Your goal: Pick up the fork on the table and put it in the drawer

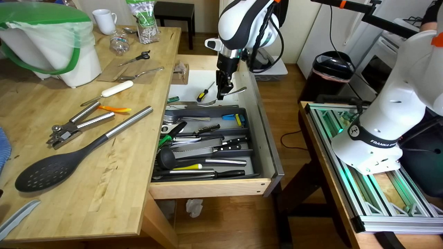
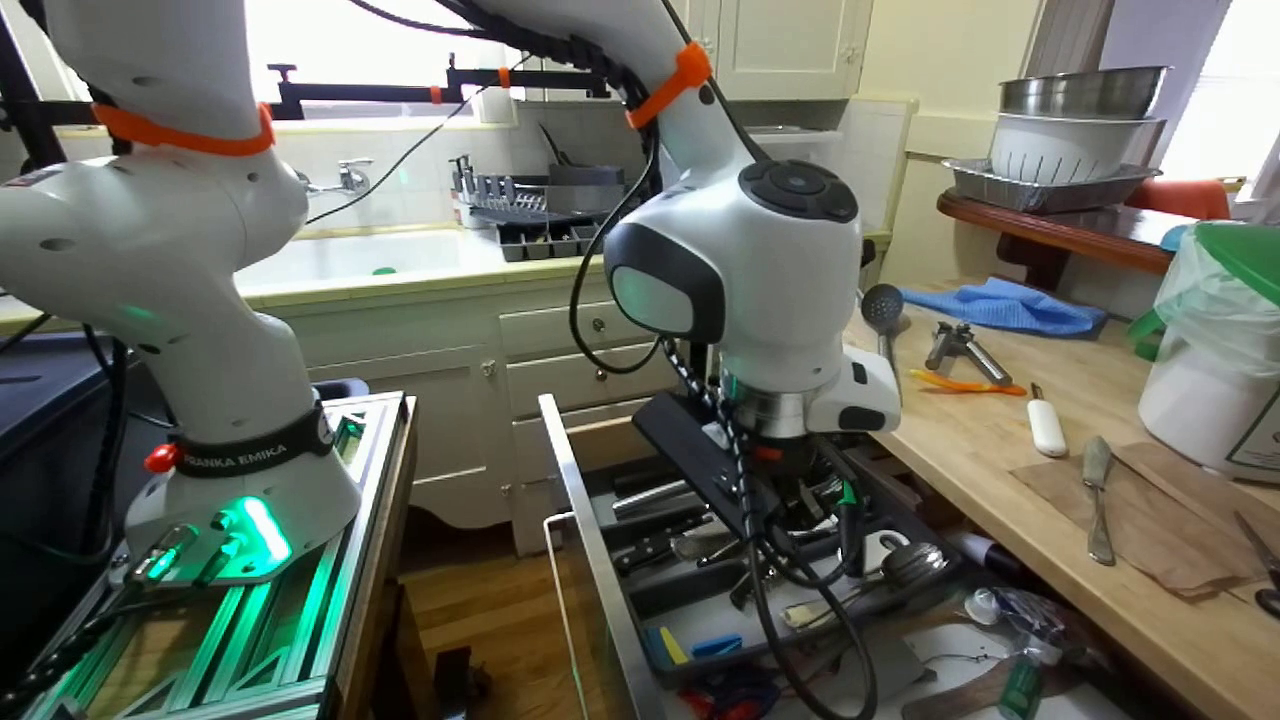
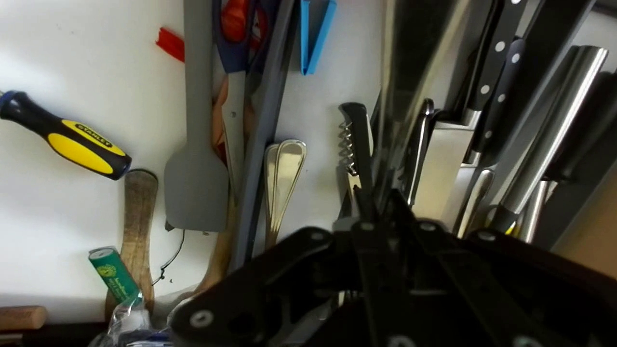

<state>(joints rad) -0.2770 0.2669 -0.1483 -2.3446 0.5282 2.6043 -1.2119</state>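
The fingers are clenched on the fork. In an exterior view it passes between the tips as a thin silvery piece, tilted, higher end toward the front of the drawer, lower end toward the worktop. Wrist view: only a blurred, bright-edged strip running from the tips to the top edge; tines not resolved. In an exterior view the arm and a black plate at its wrist hide both tips and fork.

The fork hangs over the open drawer. Wrist view sets the tips against the divider tray, beside a corkscrew; an exterior view sets them against the pale drawer bottom beyond that tray. Which lies straight beneath, and whether the lower end touches anything: cannot tell. Wrist view alone makes legible the "STANLEY" on the screwdriver.

Farther: black slotted spoon and white-handled tool on the worktop, in both exterior views. A mug at the worktop's far end, in an exterior view. Farthest, in an exterior view: sink, and a steel bowl stacked on a white strainer.
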